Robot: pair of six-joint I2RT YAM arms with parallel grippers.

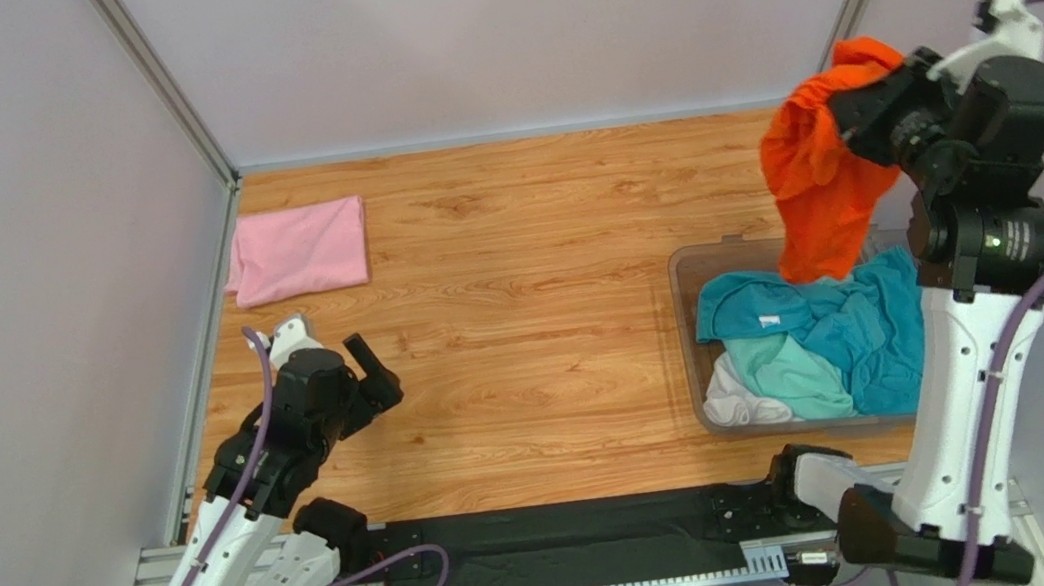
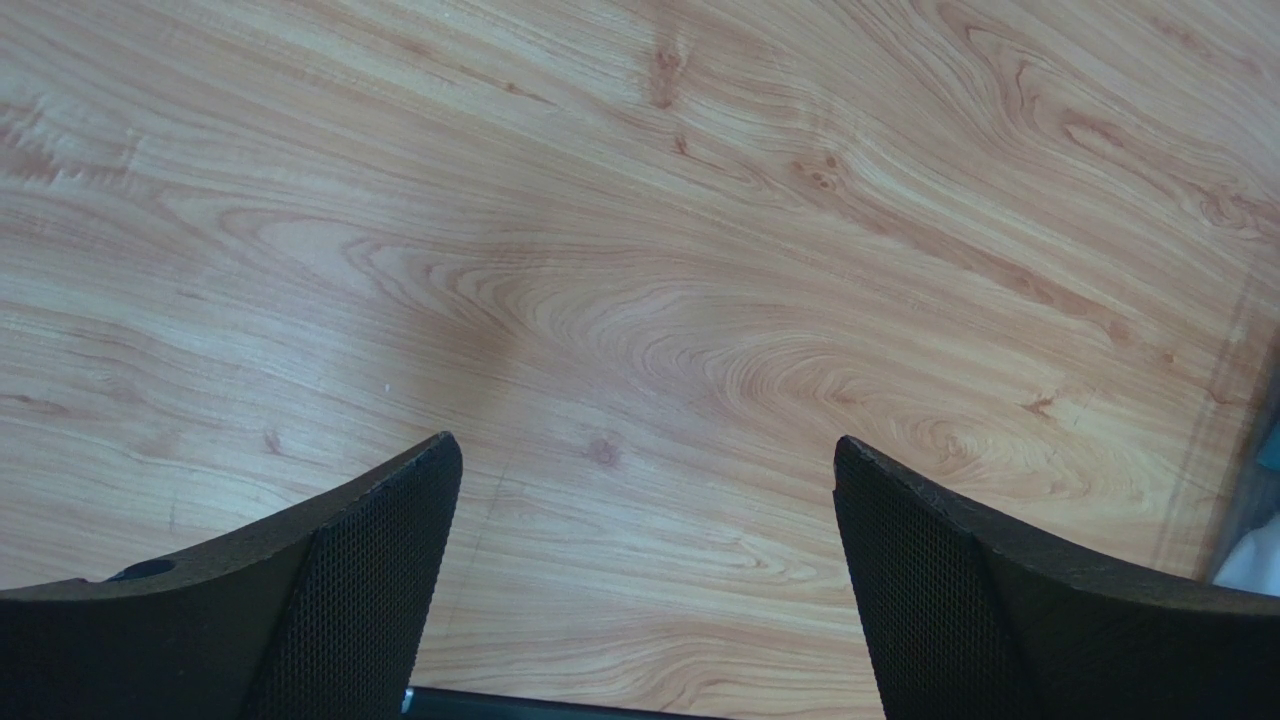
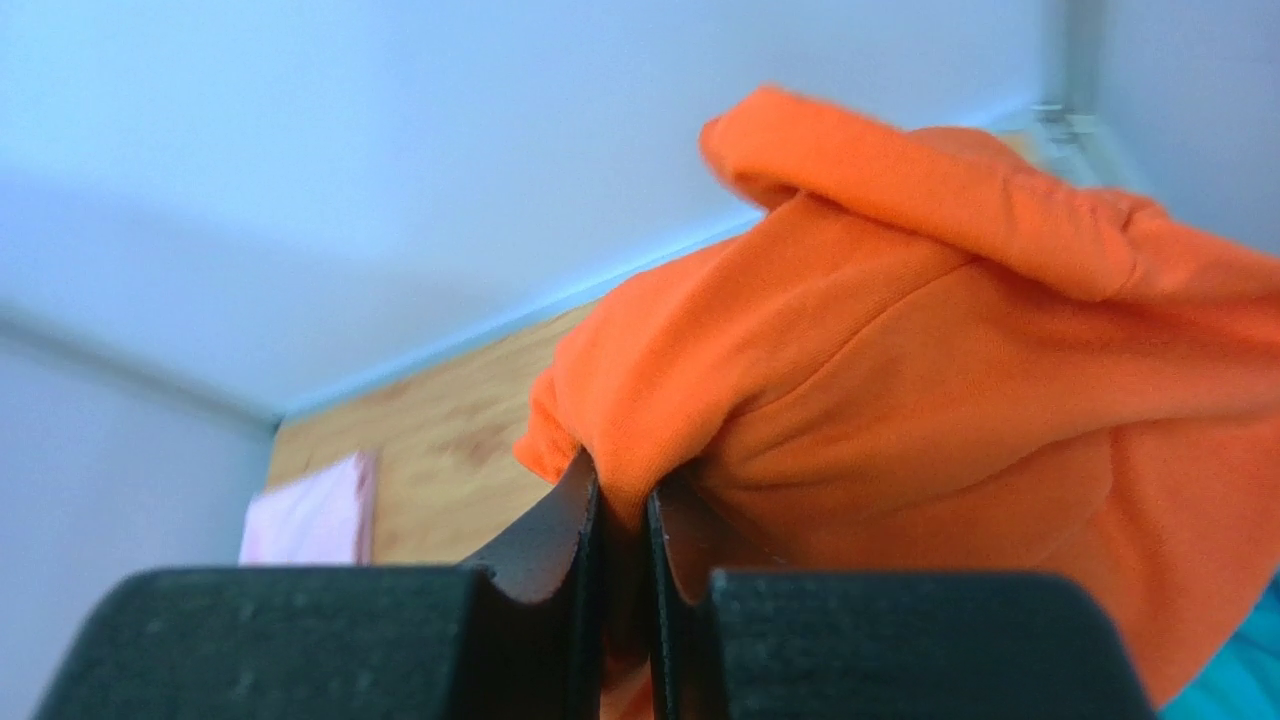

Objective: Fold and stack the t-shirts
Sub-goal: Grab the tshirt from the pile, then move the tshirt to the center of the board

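Lower left of the top view: the left gripper (image 1: 375, 370) stands wide open with nothing between its fingers, low over the bare wooden table (image 1: 526, 277). Lower right: the clear bin (image 1: 689, 362) holds a teal shirt (image 1: 850, 318), a mint shirt (image 1: 789, 372) and a white shirt (image 1: 732, 402), heaped and overlapping. Above the bin, upper right: the right gripper (image 3: 619, 503) is pinched narrow on a thick fold of the orange t-shirt (image 1: 820, 186). The shirt hangs bunched from that one point, and we cannot tell whether its lower end touches the teal heap. Far upper left: the pink t-shirt (image 1: 298, 250) lies folded flat near the back corner. We judge the orange cloth light, limp and not fragile. From a single pinch it sags and twists, so it will not spread by itself. We would take the next hold at a free hanging edge, a hem corner or shoulder seam if one shows, so two points can stretch it flat.
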